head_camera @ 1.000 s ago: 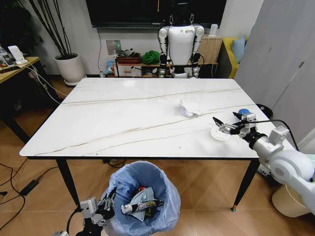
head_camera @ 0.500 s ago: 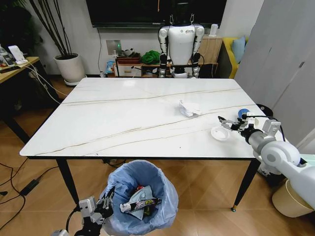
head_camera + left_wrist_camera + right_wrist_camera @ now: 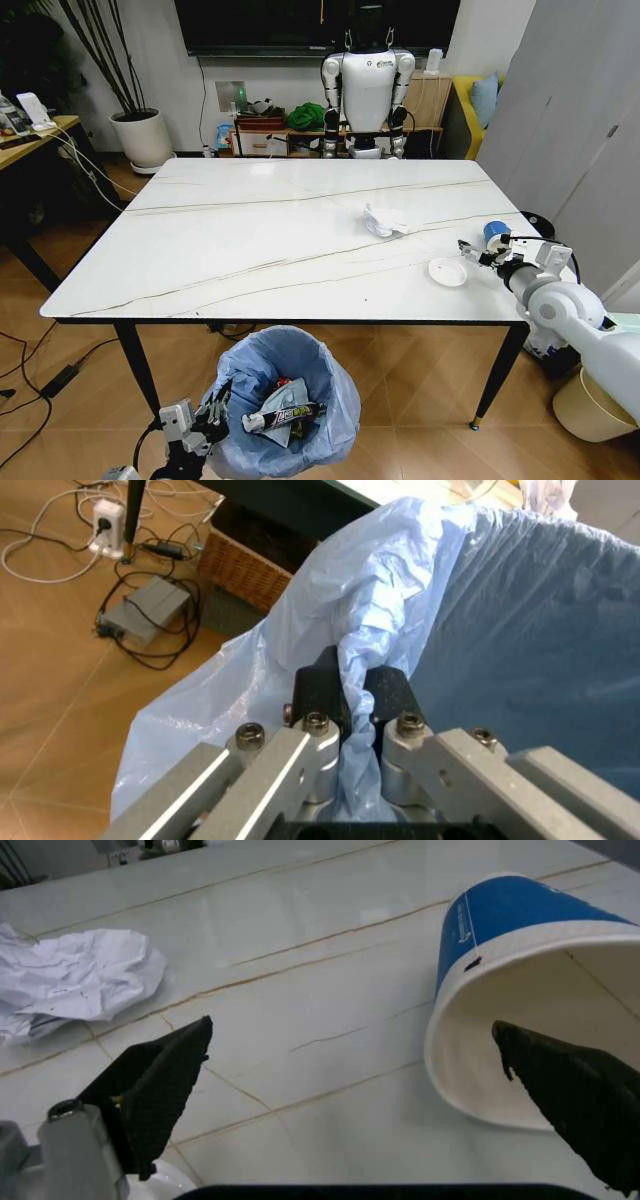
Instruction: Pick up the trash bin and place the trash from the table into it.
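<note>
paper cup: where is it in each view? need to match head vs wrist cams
Head view: the paper cup lies at the table's right edge, just beyond the open right gripper.
Right wrist view: the cup lies on its side, mouth toward the camera.
Left wrist view: not in it; the left gripper is pinching the trash bin's bag.
Shared landmark: the crumpled white tissue.

Table [image 3: 250, 240] white, brown veins; bin bag [image 3: 330, 400] light blue; cup [image 3: 520, 922] blue-white; tissue [image 3: 385, 222] white.
</note>
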Robot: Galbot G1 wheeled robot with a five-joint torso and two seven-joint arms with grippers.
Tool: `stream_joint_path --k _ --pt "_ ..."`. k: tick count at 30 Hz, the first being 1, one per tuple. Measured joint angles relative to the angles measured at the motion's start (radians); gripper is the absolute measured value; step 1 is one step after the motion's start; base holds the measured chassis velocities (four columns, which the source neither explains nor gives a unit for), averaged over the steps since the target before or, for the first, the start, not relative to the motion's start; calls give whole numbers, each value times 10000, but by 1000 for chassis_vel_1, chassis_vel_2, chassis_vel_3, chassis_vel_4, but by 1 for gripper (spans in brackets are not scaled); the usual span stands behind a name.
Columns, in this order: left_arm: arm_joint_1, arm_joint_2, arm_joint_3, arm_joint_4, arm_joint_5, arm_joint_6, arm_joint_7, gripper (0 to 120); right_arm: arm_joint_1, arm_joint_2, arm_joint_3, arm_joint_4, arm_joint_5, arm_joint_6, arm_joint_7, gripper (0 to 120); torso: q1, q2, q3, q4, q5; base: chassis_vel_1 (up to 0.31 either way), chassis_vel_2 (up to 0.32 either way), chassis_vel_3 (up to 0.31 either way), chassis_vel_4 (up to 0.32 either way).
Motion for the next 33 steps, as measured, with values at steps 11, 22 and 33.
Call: stream_joint_path --k 11,22,33 --pt "-26 -132 -23 50 33 0 0 0 279 -109 -385 -841 -806 359 -1140 66 0 0 0 0 0 0 0 0 0" --pt "-78 -143 -25 140 27 -5 0 0 347 -122 -454 -1257 -1003 558 -1464 26 0 0 0 0 -1 0 0 0 0" --pt "-117 -128 17 183 15 -6 -3 0 367 -256 -436 -1278 -1015 633 -1636 0 0 0 -1 0 -1 0 0 0 0"
